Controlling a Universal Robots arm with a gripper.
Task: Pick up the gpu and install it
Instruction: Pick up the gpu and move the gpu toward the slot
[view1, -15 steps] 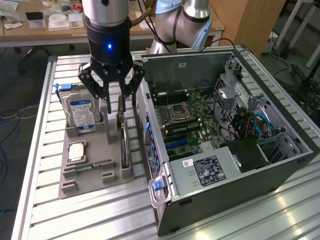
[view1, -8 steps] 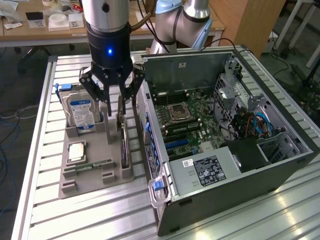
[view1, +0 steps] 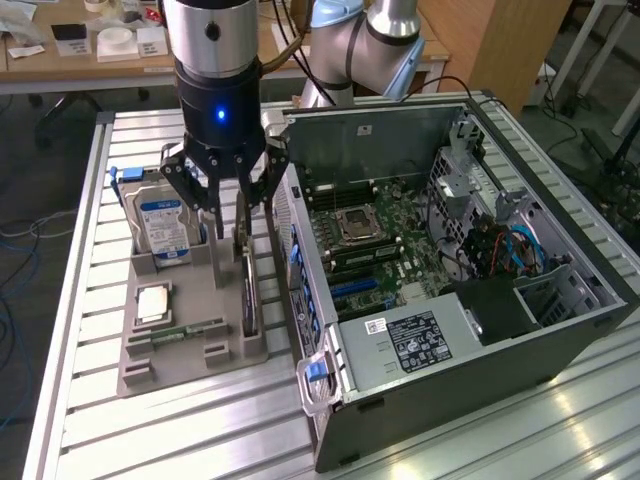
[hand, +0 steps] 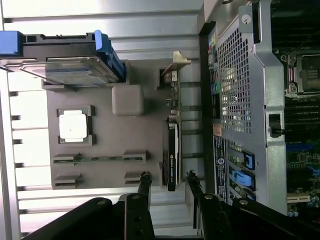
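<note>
Because the thin, flat black expansion card, the gpu (view1: 248, 300), stands on its long edge in a slot of the grey plastic parts tray (view1: 190, 350), left of centre in the exterior view, only its upper edge and flat faces are free to grip. It looks light and stiff but fragile, a populated circuit board with a metal end bracket (hand: 176, 62). I judge the safest hold to be across the two flat faces near the upper edge, squeezed gently. The black multi-fingered gripper (view1: 243, 222) hangs vertically from the wrist directly above the card, fingers pointing down. Its jaws are released, one finger to each side of the card, clear of both faces, grasping nothing. The open black computer case (view1: 480, 370) lies just beside the tray, on the exterior view's right.
</note>
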